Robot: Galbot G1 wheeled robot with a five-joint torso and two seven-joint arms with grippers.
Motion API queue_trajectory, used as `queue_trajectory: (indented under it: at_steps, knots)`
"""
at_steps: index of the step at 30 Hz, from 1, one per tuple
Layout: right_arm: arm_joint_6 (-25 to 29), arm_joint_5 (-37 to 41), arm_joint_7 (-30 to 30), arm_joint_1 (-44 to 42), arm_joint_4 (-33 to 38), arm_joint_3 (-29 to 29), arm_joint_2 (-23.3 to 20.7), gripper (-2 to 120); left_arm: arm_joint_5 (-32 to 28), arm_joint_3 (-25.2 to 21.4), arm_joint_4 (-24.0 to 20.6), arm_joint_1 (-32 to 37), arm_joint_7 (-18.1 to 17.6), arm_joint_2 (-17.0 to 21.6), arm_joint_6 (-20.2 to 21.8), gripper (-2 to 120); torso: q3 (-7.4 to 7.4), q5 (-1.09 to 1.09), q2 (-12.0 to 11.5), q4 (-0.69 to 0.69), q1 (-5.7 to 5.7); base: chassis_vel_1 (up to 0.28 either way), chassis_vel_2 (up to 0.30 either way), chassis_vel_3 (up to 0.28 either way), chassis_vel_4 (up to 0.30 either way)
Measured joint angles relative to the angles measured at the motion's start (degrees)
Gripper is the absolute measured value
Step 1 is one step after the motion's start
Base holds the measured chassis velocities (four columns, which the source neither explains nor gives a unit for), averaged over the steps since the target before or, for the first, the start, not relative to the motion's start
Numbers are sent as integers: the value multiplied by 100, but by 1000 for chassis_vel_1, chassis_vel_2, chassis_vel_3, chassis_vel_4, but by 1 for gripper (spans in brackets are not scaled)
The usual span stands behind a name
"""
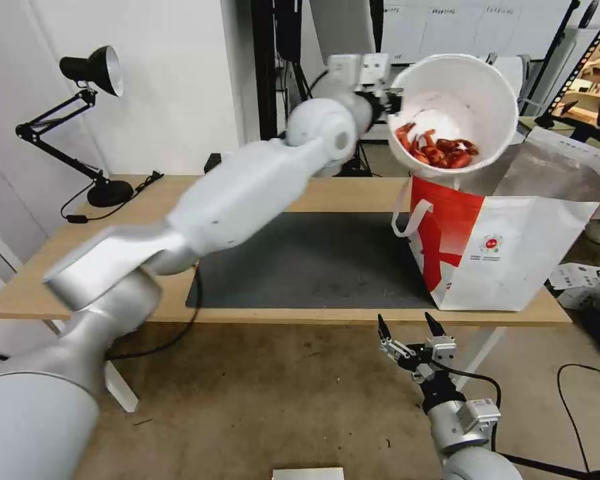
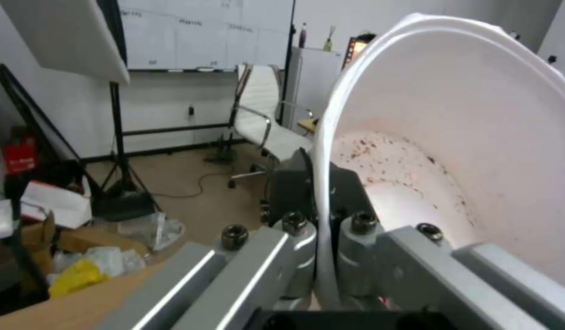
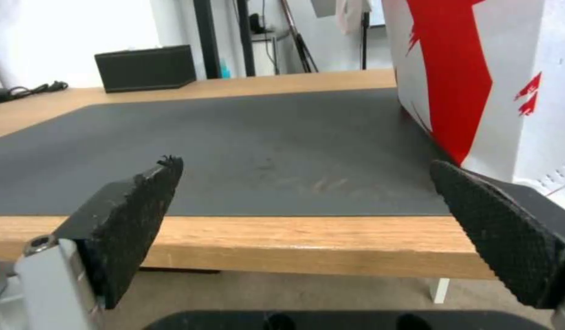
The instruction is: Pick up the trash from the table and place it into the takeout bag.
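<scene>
My left gripper (image 1: 392, 100) is shut on the rim of a white bowl (image 1: 455, 110) of red crayfish shells (image 1: 437, 150), a piece of the trash, held tilted in the air above the open takeout bag (image 1: 507, 233). In the left wrist view the fingers (image 2: 307, 183) pinch the bowl's rim (image 2: 322, 174), and the bowl's stained inside (image 2: 417, 183) faces the camera. The white bag with its red panel stands on the right end of the table (image 1: 40, 280). My right gripper (image 1: 410, 327) hangs open just in front of the table's front edge, near the bag's red side (image 3: 453, 68).
A dark grey mat (image 1: 313, 260) covers the middle of the table. A black desk lamp (image 1: 90, 70) stands at the back left, and a black tissue box (image 3: 145, 68) sits at the back. Cables and boxes lie on the floor to the right.
</scene>
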Motion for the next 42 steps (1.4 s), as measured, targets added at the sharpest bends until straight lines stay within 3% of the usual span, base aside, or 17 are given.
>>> queue_trajectory:
  at_steps: [7,11,19,42]
  knots:
    - [0,0,0,0,0,0,0,100,717,114,161,153,59,-213,-586,0,0,-2,0,1,-1,0,0,0,0]
    - [0,0,0,0,0,0,0,100,1313,373,-88,353,226,-61,-854,0,0,-2,0,2,0,0,0,0,0]
    - [0,0,0,0,0,0,0,100,1381,734,-550,503,367,184,-671,0,0,-3,0,2,-1,0,0,0,0]
    - [0,0,0,0,0,0,0,100,1270,1295,-288,691,792,-96,-482,0,0,-3,0,1,-1,0,0,0,0]
